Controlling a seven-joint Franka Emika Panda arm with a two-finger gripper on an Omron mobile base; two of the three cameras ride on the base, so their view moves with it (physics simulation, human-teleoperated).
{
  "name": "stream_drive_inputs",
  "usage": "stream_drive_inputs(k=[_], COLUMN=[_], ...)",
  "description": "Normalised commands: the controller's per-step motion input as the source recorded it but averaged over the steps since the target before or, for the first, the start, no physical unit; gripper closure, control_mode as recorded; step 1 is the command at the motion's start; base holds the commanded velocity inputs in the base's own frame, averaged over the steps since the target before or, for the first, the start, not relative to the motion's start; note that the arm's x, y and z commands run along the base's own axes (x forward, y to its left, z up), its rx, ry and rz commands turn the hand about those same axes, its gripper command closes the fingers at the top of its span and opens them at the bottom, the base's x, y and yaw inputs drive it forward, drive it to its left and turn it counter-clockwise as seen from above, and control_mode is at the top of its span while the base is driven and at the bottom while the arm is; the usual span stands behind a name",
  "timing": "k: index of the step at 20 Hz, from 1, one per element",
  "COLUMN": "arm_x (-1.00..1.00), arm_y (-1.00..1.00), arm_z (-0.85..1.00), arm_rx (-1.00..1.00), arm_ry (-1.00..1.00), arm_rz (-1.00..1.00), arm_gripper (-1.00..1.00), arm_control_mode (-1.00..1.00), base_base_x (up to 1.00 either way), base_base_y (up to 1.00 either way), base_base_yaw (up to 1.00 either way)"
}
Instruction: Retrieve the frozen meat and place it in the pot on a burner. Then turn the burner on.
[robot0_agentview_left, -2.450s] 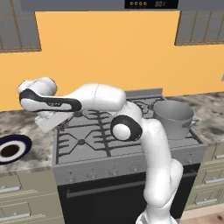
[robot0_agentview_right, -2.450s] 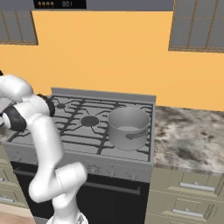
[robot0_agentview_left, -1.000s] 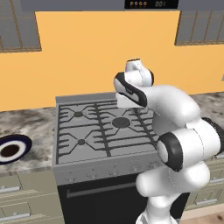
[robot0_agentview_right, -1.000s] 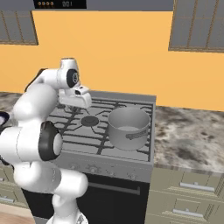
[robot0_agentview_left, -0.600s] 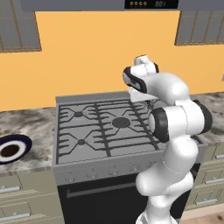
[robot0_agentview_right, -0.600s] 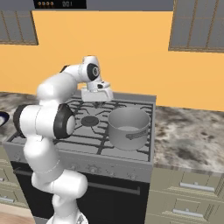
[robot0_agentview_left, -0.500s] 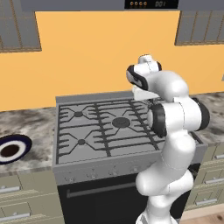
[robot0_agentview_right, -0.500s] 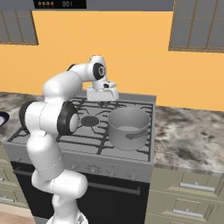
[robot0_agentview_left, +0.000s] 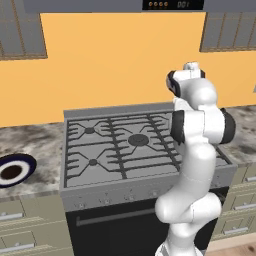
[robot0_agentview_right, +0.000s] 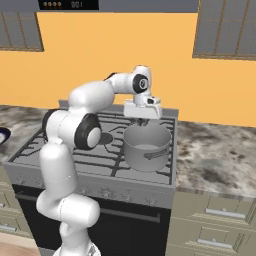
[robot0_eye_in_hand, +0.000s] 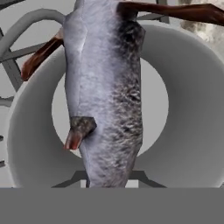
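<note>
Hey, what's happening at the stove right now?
The robot arm is holding the frozen meat in its shut gripper, right above the open pot. The pot sits on a right-hand burner of the stove, and looking down along the hand, the meat hangs over the pot's empty inside. It has not been let go yet.

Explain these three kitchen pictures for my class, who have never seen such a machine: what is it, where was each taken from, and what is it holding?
It is a white robot arm on a base that can drive, in a computer-drawn kitchen. Two cameras ride on the base, behind the arm to its left and right; the third sits on the hand, looking down past the fingers. The gripper hangs over the grey pot on the stove, shut on the frozen meat, the greyish chunk dangling above the pot's mouth. A blue-rimmed plate lies on the counter, left of the stove.
</note>
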Motion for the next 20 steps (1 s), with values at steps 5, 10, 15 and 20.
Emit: stream_drive_inputs(k=[5, 10, 15, 20], arm_x=[0.00, -0.19, -0.27, -0.13], arm_y=[-0.02, -0.13, -0.03, -0.02], arm_z=[-0.09, -0.23, -0.27, -0.45], arm_rx=[0.04, 0.03, 0.00, 0.02], arm_ry=[0.01, 0.00, 0.00, 0.03], arm_rz=[0.00, 0.00, 0.00, 0.00], arm_gripper=[1.00, 1.00, 1.00, 1.00], arm_control_mode=[-1.00, -1.00, -1.00, -1.00], base_base_x=[0.00, 0.00, 0.00, 0.00], base_base_y=[0.00, 0.00, 0.00, 0.00], base_base_yaw=[0.00, 0.00, 0.00, 0.00])
